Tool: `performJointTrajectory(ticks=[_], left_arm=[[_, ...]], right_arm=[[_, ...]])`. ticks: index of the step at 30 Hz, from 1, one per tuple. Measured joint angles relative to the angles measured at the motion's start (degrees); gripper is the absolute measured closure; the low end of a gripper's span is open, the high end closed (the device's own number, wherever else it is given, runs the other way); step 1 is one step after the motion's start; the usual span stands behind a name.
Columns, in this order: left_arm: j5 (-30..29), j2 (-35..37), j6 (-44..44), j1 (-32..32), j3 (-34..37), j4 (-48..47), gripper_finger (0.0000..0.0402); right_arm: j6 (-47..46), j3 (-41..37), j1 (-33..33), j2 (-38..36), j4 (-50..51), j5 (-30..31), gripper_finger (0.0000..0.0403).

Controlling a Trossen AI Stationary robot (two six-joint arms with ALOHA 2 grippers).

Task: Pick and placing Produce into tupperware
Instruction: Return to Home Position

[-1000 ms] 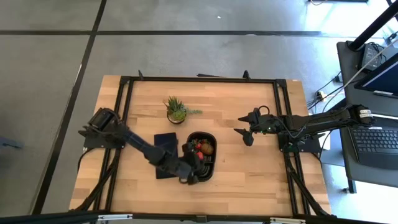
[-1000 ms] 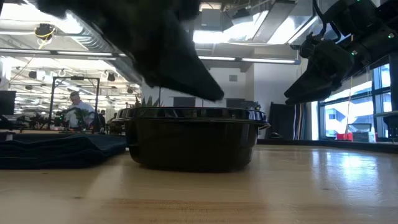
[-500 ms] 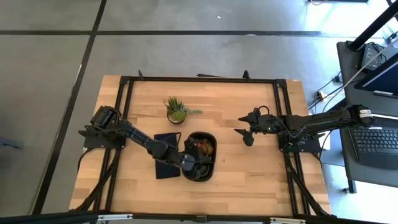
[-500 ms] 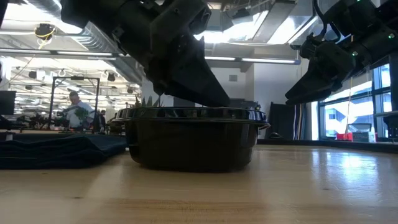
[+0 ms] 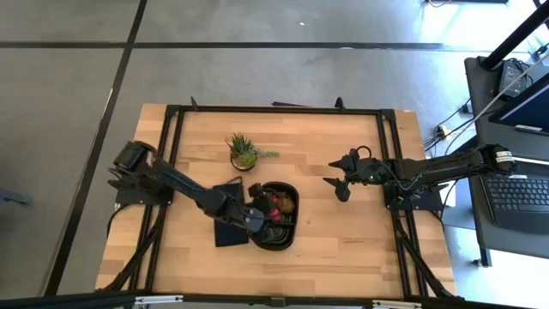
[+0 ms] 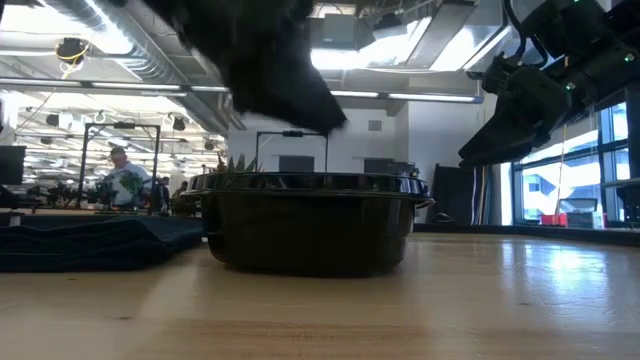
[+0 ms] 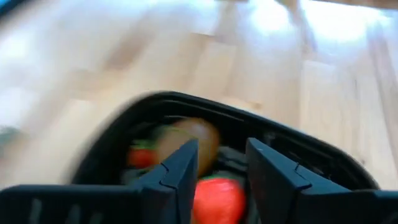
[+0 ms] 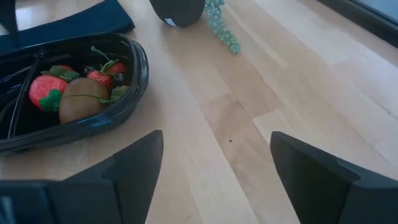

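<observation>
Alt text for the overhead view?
A black container of strawberries and a kiwi sits on the wooden table, the left gripper over its left rim. The right gripper waits open to its right; a potted plant stands nearby.

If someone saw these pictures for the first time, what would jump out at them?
The black tupperware at the middle of the table draws the eye, holding red strawberries and a brown kiwi. The left gripper hangs over its left side with fingers open and empty, while the right gripper hovers open above the table to its right. A spiky green plant stands close by.
</observation>
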State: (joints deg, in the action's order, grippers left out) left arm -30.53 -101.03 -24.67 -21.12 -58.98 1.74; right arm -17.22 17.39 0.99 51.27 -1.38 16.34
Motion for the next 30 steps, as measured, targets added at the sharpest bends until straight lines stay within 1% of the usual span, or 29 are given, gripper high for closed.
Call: performJointTrajectory(ticks=[2, 4, 6, 9, 12, 16, 19, 24, 27, 30], left_arm=[[-2.1, 3.6, 1.3, 0.0, 0.0, -4.3, 0.0272], [-4.1, 6.8, 5.3, 0.4, 0.0, -8.0, 0.0270], [-4.1, 9.5, 9.4, 1.4, 0.0, -8.8, 0.0268], [0.1, 12.6, 15.7, 3.9, 0.0, -8.9, 0.0268], [7.3, 15.6, 21.2, 8.1, 1.9, -5.8, 0.0273], [16.9, 20.9, 24.3, 16.4, 8.5, 1.4, 0.0281], [21.8, 26.3, 26.3, 22.0, 15.3, 7.0, 0.0287], [25.5, 36.6, 26.8, 28.2, 27.7, 16.4, 0.0297], [27.5, 42.2, 26.4, 29.7, 34.7, 22.1, 0.0302], [27.6, 46.8, 25.5, 29.9, 41.1, 26.8, 0.0308]], right_arm=[[0.6, 0.0, 0.0, 0.0, -0.6, 0.0, 0.0104], [1.3, 0.2, 0.0, -0.7, -0.7, 0.0, 0.0104], [3.2, 1.2, 0.0, -1.8, -0.5, 0.0, 0.0104], [7.6, 2.3, -0.2, -4.4, -0.6, 0.7, 0.0105], [11.1, 3.3, -1.5, -8.4, -0.4, 1.9, 0.0105], [13.5, 3.9, -4.8, -15.3, 0.2, 1.9, 0.0105], [15.2, 3.9, -7.2, -20.2, 2.2, 1.7, 0.0105], [16.0, 3.9, -11.3, -27.6, 8.3, 1.5, 0.0105], [14.9, 3.9, -12.5, -31.7, 12.7, 1.2, 0.0105], [14.7, 3.8, -12.9, -35.0, 14.6, 1.0, 0.0105]])
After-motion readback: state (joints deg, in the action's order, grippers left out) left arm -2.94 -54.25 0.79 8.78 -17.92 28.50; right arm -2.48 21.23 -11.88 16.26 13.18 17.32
